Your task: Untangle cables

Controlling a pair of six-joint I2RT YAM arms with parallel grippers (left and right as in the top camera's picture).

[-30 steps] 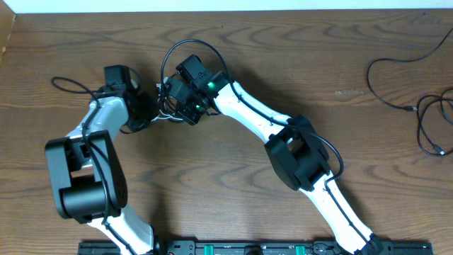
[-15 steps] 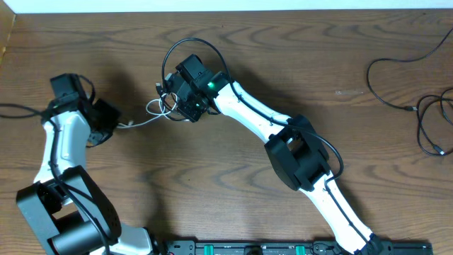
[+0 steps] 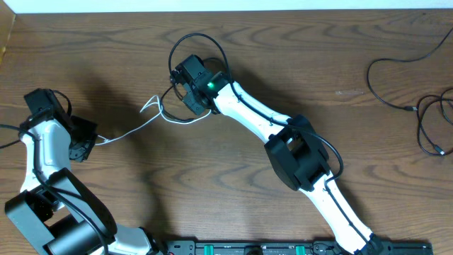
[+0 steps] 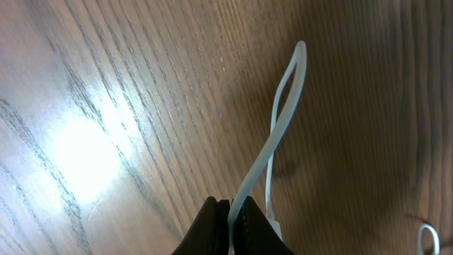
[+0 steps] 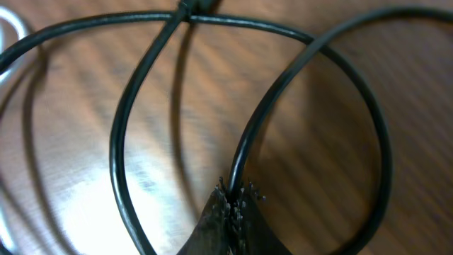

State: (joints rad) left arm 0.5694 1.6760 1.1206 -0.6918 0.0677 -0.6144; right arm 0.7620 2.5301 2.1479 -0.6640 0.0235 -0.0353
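Observation:
My left gripper point(image 3: 94, 139) is at the table's left, shut on the white cable point(image 3: 131, 125). That cable stretches right from the jaws to a small kink point(image 3: 151, 106) near the right gripper. In the left wrist view the white cable point(image 4: 283, 117) rises from between the closed fingertips point(image 4: 231, 210) in a narrow loop. My right gripper point(image 3: 178, 85), at centre back, is shut on a black cable point(image 3: 200, 38) that loops around it. The right wrist view shows this black cable point(image 5: 258, 124) pinched at the tips point(image 5: 233, 196), with wide loops lying on the wood.
More black cable point(image 3: 394, 88) lies loose at the far right, with coils point(image 3: 432, 127) by the table's right edge. A pale wall strip point(image 3: 226, 6) runs along the back edge. The arm bases' rail point(image 3: 255, 248) sits along the front.
My left gripper has swept far left while holding the white cable, drawing it out of the bundle into a long line. The right gripper stayed near its place with the black cable.

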